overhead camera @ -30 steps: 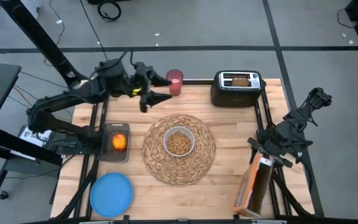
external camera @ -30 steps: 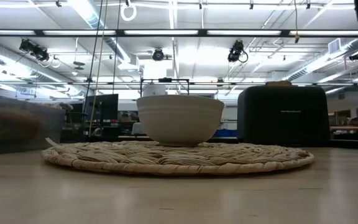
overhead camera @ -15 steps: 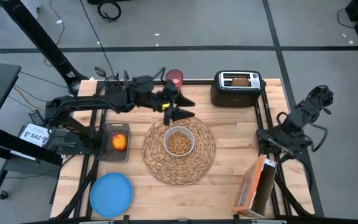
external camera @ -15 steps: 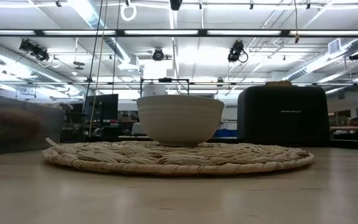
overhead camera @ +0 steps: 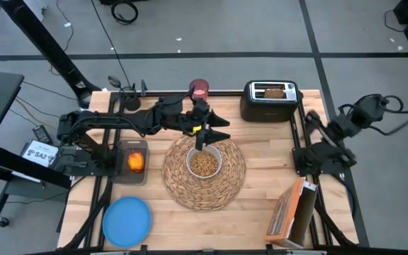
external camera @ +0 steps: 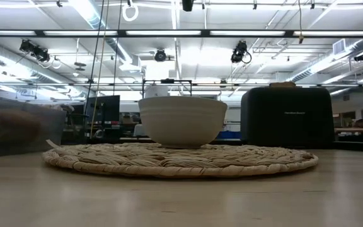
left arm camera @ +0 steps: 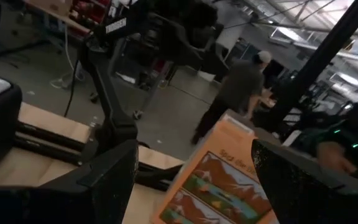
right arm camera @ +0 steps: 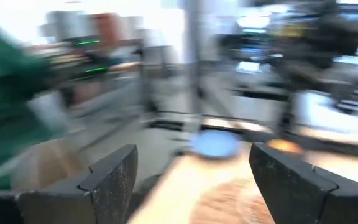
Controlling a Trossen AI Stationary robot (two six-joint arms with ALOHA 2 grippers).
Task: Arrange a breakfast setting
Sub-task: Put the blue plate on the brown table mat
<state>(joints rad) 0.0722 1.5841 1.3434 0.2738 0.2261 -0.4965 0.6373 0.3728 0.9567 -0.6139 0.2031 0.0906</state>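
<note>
The white bowl (overhead camera: 204, 162), with brown cereal in it, stands on the round straw placemat (overhead camera: 204, 185) at mid-table; both show in the low view (external camera: 183, 120) (external camera: 181, 159). My left gripper (overhead camera: 224, 129) hangs open and empty over the bowl's far rim, fingers pointing toward the table's right. My right gripper (overhead camera: 314, 122) is open and empty, raised near the right edge beside the toaster. The pink cup (overhead camera: 199, 88) stands at the far edge. The orange fruit (overhead camera: 135, 162) sits in a small tray at the left. The blue plate (overhead camera: 127, 219) lies near left. The toast (overhead camera: 273, 91) sticks out of the toaster. The spoon is out of view.
The black toaster (overhead camera: 270, 100) stands far right. The orange cereal box (overhead camera: 292, 212) stands at the near right corner and shows in the left wrist view (left arm camera: 216, 180). A person (left arm camera: 235, 93) stands in the room beyond the table's right side.
My left gripper has swept from beside the pink cup toward the table's right and a little nearer, ending over the bowl's far rim, still open. My right gripper has drawn up and away from the cereal box's top toward the far edge; the box stays put.
</note>
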